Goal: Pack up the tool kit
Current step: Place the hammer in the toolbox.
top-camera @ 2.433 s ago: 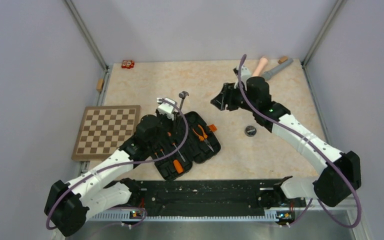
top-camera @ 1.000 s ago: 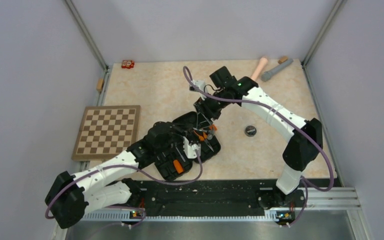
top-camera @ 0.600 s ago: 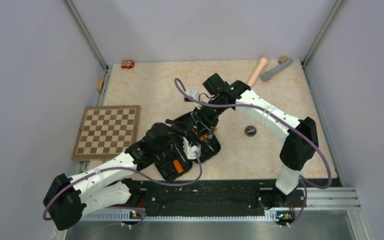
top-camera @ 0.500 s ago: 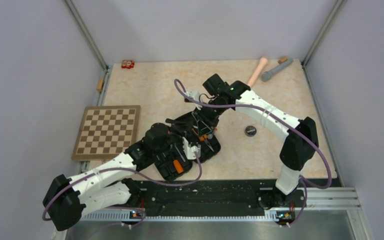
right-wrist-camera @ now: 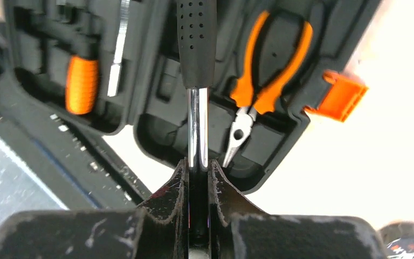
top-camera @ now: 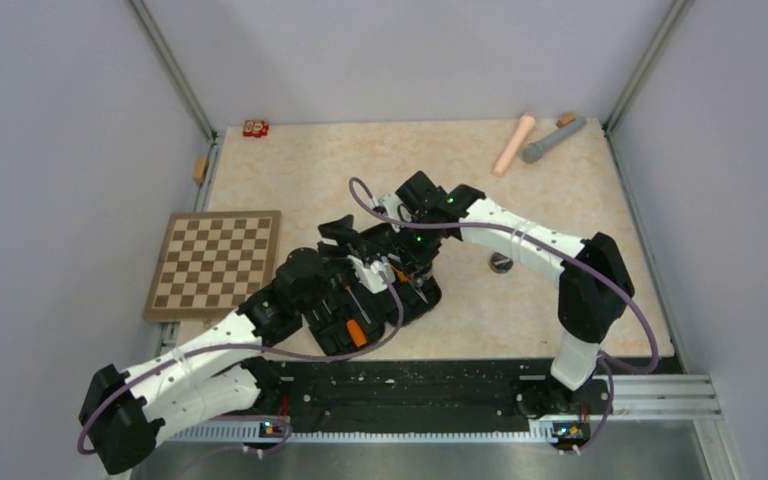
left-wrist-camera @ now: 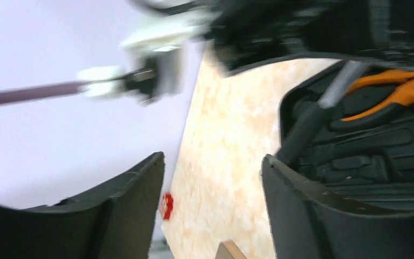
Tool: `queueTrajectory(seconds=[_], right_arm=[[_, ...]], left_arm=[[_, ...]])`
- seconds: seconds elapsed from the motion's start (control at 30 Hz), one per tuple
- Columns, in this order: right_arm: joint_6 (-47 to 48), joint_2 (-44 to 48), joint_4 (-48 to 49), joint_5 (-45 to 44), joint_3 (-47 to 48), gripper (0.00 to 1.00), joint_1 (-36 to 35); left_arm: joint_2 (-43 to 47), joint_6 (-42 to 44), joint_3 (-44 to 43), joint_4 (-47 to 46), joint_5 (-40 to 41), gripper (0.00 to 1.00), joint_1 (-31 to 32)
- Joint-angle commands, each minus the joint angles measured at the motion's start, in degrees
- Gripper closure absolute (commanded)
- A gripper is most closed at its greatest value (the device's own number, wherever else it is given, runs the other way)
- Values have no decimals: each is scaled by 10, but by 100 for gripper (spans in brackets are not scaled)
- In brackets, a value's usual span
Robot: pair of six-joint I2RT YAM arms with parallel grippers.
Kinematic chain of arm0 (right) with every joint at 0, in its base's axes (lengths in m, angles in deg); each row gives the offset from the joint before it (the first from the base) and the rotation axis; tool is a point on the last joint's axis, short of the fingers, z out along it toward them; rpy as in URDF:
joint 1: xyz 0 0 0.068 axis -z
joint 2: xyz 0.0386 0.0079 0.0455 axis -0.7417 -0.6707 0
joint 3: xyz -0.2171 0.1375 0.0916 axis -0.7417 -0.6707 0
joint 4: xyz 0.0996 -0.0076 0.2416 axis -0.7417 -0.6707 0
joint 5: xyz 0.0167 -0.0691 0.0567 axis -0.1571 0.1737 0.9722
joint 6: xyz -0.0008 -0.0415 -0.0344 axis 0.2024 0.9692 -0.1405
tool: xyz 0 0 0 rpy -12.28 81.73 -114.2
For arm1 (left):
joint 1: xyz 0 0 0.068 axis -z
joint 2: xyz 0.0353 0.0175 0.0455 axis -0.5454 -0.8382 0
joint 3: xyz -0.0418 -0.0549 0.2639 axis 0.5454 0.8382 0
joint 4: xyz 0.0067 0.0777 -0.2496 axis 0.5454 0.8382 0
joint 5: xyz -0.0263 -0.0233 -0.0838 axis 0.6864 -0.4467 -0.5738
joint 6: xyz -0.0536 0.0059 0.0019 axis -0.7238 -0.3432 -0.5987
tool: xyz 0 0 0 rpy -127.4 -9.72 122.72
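Black case: one pliers, several screwdrivers; right pincer clamps one tool, left pincer apart.

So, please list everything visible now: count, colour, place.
tool case: 1, black, open, centre
pliers: 1, orange handles, in case
screwdrivers: several, orange handles, in case
black-handled tool: 1, chrome shaft, over case
chessboard: 1, brown, left side
pink cylinder: 1, far right
grey cylinder: 1, beside pink one
disc: 1, dark, right of case
red thing: 1, small, far left
left gripper: 1, black, open, by case
right gripper: 1, black, shut on black-handled tool
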Motion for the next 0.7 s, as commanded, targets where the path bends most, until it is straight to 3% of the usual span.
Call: queueTrajectory(seconds=[0.0, 0.2, 0.27, 0.67], right_arm=[[-123, 17, 121, -145, -56, 100, -30], [-189, 23, 213, -252, -115, 100, -62], [-220, 32, 239, -267, -134, 100, -71], [-290, 44, 257, -315, -180, 100, -130]], left_arm=[[29, -136, -29, -37, 128, 20, -28], [42, -328, -32, -94, 160, 15, -145], [34, -356, -40, -101, 183, 14, -165], [39, -339, -24, -123, 220, 18, -168]])
